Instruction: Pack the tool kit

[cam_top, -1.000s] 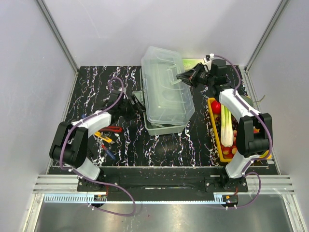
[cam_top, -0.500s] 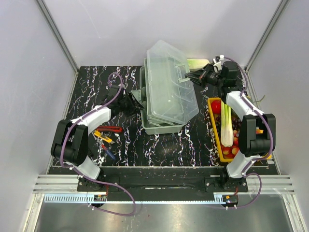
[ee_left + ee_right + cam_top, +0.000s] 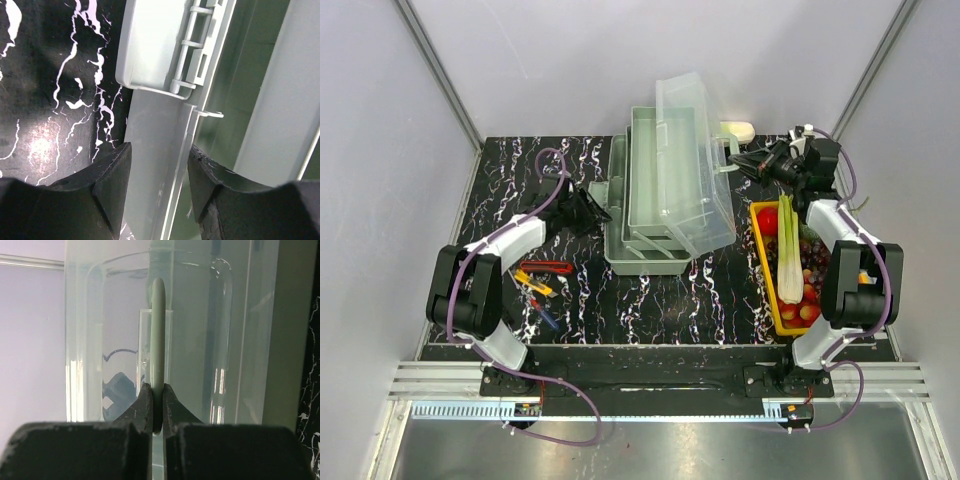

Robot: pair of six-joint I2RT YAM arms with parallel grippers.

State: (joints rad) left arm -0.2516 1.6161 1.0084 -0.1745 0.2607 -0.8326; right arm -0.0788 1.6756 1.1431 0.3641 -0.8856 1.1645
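The tool kit stands mid-table with its clear lid raised on edge, leaning right. Pale green trays show inside. My right gripper is shut on the lid's pale green handle, pinched thin between the fingertips in the right wrist view, where the gripper faces the lid. My left gripper is at the box's left side. In the left wrist view it is half open astride the grey wall, one finger outside and one inside. Small hand tools lie loose at the left.
A yellow tray of vegetables stands right of the box, under my right arm. A pale object lies behind the lid. A hinge bracket of the box shows beyond my left fingers. Grey walls close the table on three sides.
The lid has swung up from lying over the box to standing on edge, and the trays now show. My right gripper moved right with the handle. My left gripper stayed at the wall.
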